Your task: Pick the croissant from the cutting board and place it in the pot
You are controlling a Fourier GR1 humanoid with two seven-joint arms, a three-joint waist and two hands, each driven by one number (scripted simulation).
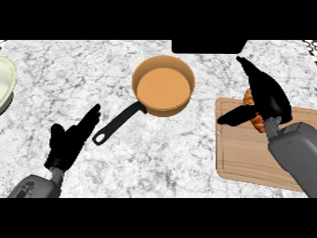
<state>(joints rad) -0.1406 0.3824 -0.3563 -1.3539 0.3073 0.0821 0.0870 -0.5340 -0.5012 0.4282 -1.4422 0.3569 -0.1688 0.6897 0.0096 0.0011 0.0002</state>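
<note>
Croissant (254, 111) on cutting board (247, 153) under right hand (267, 95); pot (163, 86) empty

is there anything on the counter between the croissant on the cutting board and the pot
Nothing visible. The croissant lies on the cutting board under the right robot hand, and only bare counter separates the board from the pot to its left.

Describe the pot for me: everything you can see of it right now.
The pot is a round, orange-copper pan with a low wall and nothing inside it. One long black handle with a loop at its end runs down-left from the rim. It sits upright on the marbled counter, left of the cutting board and apart from it. Neither hand touches it.
</note>
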